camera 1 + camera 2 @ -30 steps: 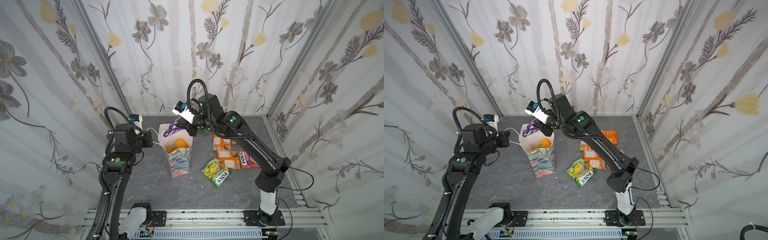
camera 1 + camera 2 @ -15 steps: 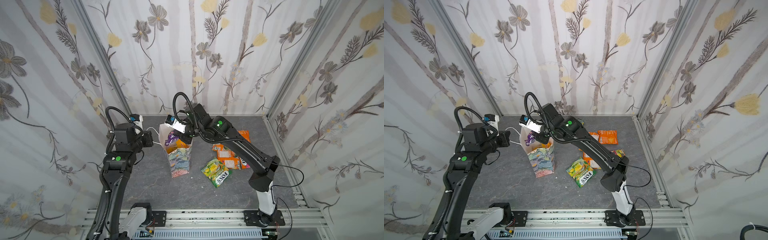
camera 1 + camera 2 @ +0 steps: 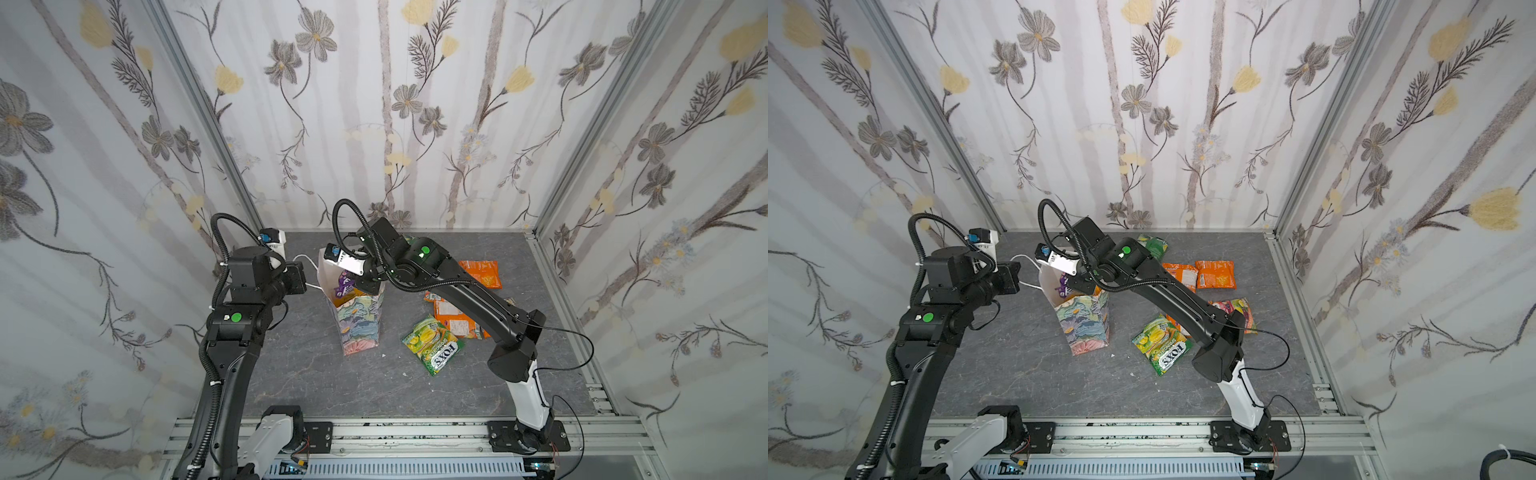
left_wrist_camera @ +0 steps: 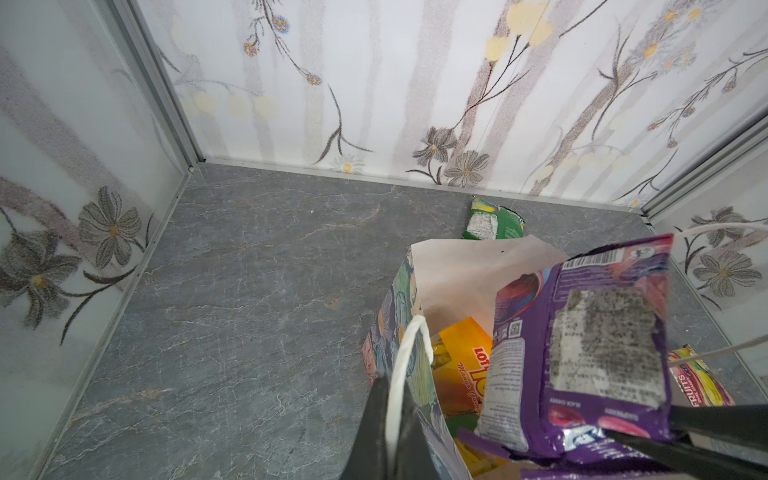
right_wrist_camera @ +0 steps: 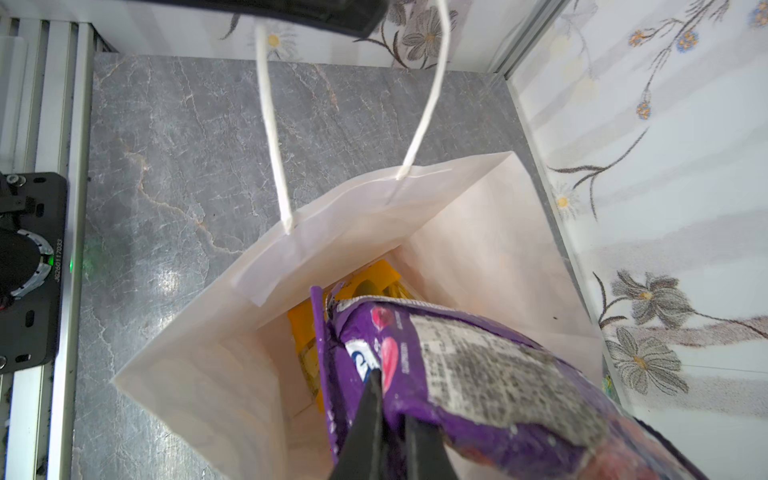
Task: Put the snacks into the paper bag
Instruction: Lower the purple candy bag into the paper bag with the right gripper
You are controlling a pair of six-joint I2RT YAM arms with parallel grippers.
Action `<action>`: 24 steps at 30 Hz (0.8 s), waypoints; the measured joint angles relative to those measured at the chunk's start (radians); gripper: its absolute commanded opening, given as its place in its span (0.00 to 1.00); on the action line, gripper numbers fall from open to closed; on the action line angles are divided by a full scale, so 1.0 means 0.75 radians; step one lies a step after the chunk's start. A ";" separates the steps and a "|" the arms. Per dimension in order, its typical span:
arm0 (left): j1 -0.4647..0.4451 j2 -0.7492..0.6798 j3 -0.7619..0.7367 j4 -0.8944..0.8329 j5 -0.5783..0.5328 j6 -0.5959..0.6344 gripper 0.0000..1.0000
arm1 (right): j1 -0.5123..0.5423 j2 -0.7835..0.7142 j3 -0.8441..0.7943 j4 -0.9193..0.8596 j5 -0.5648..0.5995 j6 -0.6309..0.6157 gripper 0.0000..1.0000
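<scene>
The paper bag (image 3: 360,328) (image 3: 1087,330) stands upright near the table's middle, its mouth open and white inside (image 5: 478,232). My left gripper (image 4: 392,386) (image 3: 305,281) is shut on one white cord handle (image 4: 406,353) and holds it out from the bag's left side. My right gripper (image 5: 388,401) (image 3: 1079,286) is shut on a purple snack packet (image 5: 478,365) (image 4: 602,332) (image 3: 344,285), which hangs in the bag's mouth. An orange-yellow packet (image 4: 461,365) (image 5: 301,328) lies deeper inside. The bag's second handle (image 4: 723,226) hangs loose.
Loose snacks lie right of the bag: a green-yellow FOX'S packet (image 3: 434,347) (image 3: 1163,345), orange packets (image 3: 480,274) (image 3: 1216,274) (image 3: 1181,274), a fruit-print packet (image 3: 1237,309) and a green packet (image 3: 1152,245) (image 4: 492,220) by the back wall. Floral walls close three sides; an aluminium rail (image 3: 415,432) runs along the front.
My right arm has moved down with the purple packet, from just above the bag's mouth into it. The left arm has held still on the handle.
</scene>
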 measured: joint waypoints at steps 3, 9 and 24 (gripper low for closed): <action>0.000 0.005 0.000 -0.001 0.000 0.000 0.01 | 0.020 0.009 0.000 -0.035 0.001 -0.010 0.00; 0.000 0.004 0.000 0.000 0.001 0.001 0.01 | 0.052 0.008 0.000 -0.065 0.000 -0.010 0.00; 0.000 -0.005 0.000 0.000 0.004 0.001 0.01 | 0.064 -0.034 0.001 -0.076 -0.122 -0.045 0.00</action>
